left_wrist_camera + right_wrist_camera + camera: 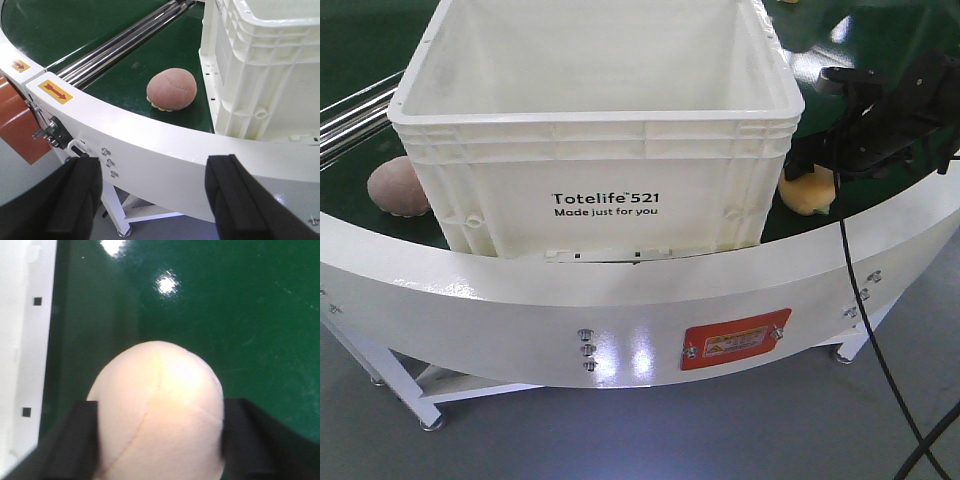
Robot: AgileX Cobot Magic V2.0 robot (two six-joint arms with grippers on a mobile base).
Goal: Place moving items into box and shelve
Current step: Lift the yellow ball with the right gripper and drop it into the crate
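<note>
Yellow fruit point(807, 192), right of the crate point(600, 170), is clamped by the right gripper point(160, 440). Left gripper point(157, 195) gapes open; pink fruit point(171, 90) lies left of crate.

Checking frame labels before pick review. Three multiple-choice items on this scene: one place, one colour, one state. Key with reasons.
1. Where is the pinkish-beige rounded fruit-like item? A) on the green conveyor belt beside the white ribbed plastic crate B) inside it C) on the floor
2. Colour of the crate's printed lettering? A) red B) black C) blue
3. The right hand is: A) open above the crate B) gripping the crate rim C) shut on the matte yellow-orange rounded item
Key: 1 A, rests on belt by crate wall; 2 B, text reads black; 3 C, fingers touch both its sides.
</note>
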